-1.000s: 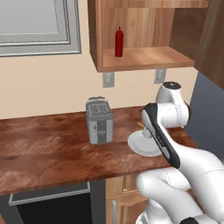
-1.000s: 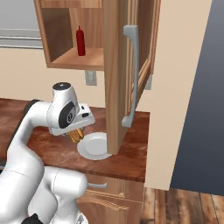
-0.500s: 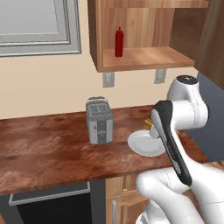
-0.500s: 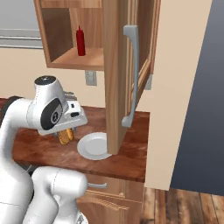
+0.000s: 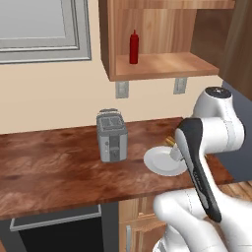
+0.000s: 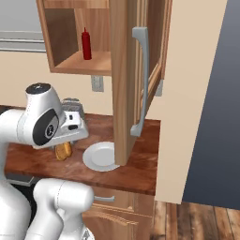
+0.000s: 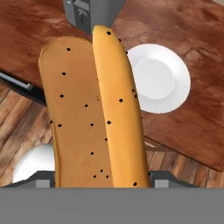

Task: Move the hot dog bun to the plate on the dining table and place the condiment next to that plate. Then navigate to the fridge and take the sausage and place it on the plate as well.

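- Since the earlier frames, the arm had swung back from over the white plate (image 5: 165, 161) toward the counter's front edge, carrying the hot dog bun (image 7: 94, 109) with it.
- The gripper (image 6: 65, 145) pinched the hot dog bun, its jaws spread wide around it; the bun hung clear of the countertop (image 5: 54, 167), near the plate.
- Judged light, soft and crushable, the bun called for a gentle hold across its mid-length.
- The condiment (image 5: 133, 47) stood upright in the open wall cabinet (image 6: 77, 61).
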Robot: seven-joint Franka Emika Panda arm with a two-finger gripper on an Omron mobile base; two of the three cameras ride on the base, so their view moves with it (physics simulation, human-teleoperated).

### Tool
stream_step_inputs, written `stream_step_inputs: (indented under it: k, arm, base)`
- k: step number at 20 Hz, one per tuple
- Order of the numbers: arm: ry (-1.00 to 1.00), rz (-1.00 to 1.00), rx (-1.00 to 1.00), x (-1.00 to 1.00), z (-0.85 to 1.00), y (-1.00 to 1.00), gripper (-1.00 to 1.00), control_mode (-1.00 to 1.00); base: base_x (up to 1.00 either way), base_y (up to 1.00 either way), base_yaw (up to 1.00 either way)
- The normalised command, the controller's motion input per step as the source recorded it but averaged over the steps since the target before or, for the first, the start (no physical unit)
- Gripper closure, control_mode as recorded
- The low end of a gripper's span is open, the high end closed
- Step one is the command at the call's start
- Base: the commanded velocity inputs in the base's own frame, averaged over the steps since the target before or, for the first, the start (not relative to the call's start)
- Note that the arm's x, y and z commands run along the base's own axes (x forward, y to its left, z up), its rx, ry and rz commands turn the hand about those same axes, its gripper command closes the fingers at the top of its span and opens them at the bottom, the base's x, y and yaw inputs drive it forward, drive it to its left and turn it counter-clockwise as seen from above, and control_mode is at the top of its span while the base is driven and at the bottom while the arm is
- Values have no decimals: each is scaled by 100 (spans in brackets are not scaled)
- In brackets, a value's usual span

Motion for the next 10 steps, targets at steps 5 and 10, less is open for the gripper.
stream_step_inputs:
  k: [5,10]
  arm:
    - [-25,-6,1,-69,5,7,100,-100]
    - [-7,-6,0,-14,7,15,100,100]
  base:
    - [0,0,0]
    - [-10,27,-16]
